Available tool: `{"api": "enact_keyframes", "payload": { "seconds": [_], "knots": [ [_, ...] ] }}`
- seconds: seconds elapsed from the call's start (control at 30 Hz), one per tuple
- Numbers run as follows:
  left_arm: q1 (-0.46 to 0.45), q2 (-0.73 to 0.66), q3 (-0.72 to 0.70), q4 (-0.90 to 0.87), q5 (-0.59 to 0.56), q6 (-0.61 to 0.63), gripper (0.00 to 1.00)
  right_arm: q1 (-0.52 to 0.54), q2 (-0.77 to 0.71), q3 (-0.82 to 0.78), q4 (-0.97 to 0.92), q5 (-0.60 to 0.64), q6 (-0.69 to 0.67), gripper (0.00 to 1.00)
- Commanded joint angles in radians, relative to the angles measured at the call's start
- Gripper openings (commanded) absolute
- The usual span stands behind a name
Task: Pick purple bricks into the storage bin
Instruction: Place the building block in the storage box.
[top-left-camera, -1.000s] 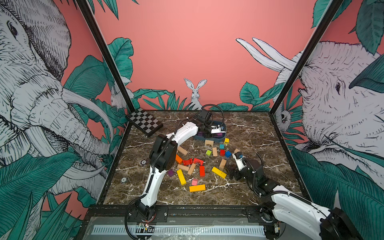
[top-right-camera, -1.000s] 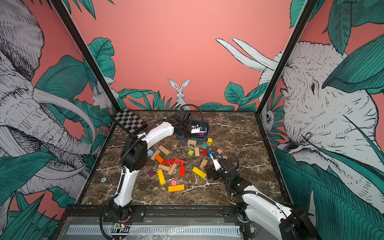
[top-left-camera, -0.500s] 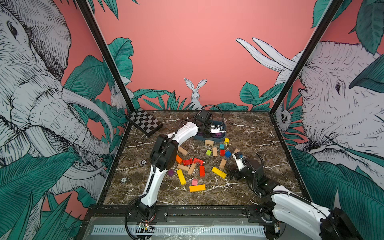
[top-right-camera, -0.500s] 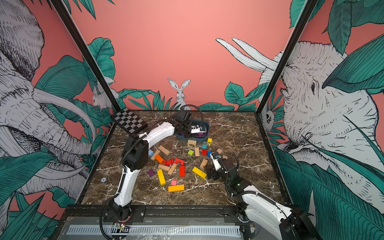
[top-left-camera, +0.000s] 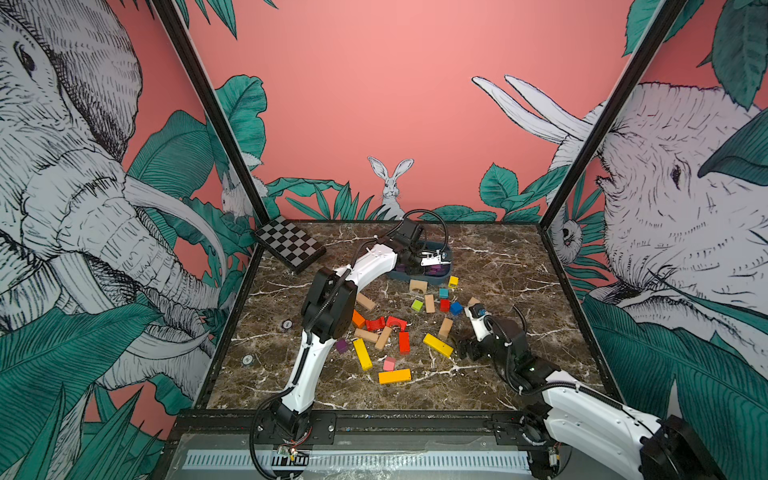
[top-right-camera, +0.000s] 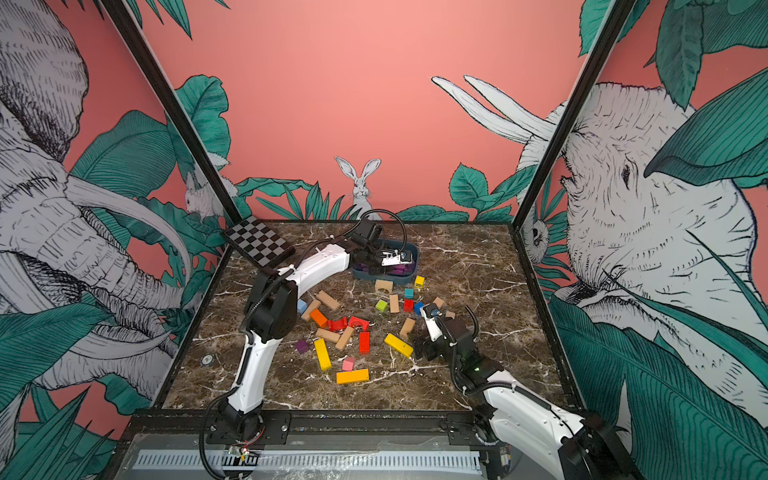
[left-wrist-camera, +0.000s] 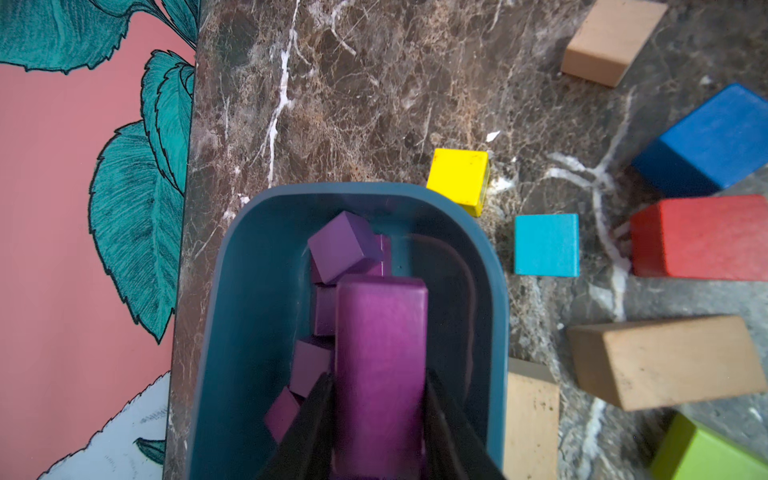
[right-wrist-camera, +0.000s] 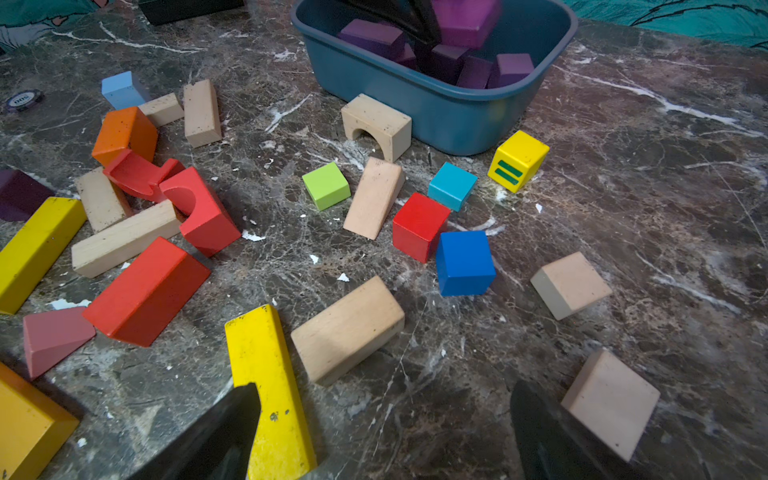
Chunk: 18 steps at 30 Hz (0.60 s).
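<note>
My left hand (left-wrist-camera: 378, 380) was pinching a long purple wooden bar (left-wrist-camera: 380, 353), one black finger laid against each of its long sides. The bar hung over the inside of the shallow dark blue plastic tub (left-wrist-camera: 249, 291) and had not been let go. Under and beside it, several smaller purple wooden blocks lay on the tub floor, among them a tilted purple cube (left-wrist-camera: 343, 245) resting on others of the same colour.

In both top views the tub sat just below the middle of the frame, on the far part of the brown marble worktop (top-left-camera: 498, 270), with my left arm arching over it from the lower left. A small yellow wooden cube (top-left-camera: 453, 282) stood just beside the tub's right corner, and a plain tan wooden arch block (right-wrist-camera: 376, 124) stood against its near wall.

One more small purple wooden cube (top-left-camera: 341, 345) lay out on the worktop at the lower left edge of the scattered pile. It was just beside a long yellow wooden bar (top-left-camera: 362, 353) and close to my left arm.

My right hand (right-wrist-camera: 384, 390) was spread wide and held nothing, with part of another yellow wooden bar showing between its fingers. In a top view it hovered low at the lower right of the pile, near that yellow wooden bar (top-right-camera: 398, 345).

A black-and-white checkerboard slab (top-left-camera: 289, 248) leaned at the worktop's upper left corner.
</note>
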Motion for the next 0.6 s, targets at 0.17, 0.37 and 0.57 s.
{"api": "enact_keyframes", "payload": {
  "seconds": [0.17, 0.37, 0.57],
  "knots": [
    [-0.007, -0.01, 0.028, 0.026, 0.011, 0.001, 0.42, -0.003, 0.005, -0.009, 0.036, -0.001, -0.009, 0.96],
    [-0.007, -0.049, 0.016, 0.065, -0.001, -0.041, 0.41, -0.002, 0.005, -0.01, 0.037, -0.003, -0.009, 0.96],
    [-0.007, -0.249, -0.154, 0.165, -0.107, -0.199, 0.39, -0.003, -0.014, -0.018, 0.036, -0.01, -0.011, 0.96]
  ]
}}
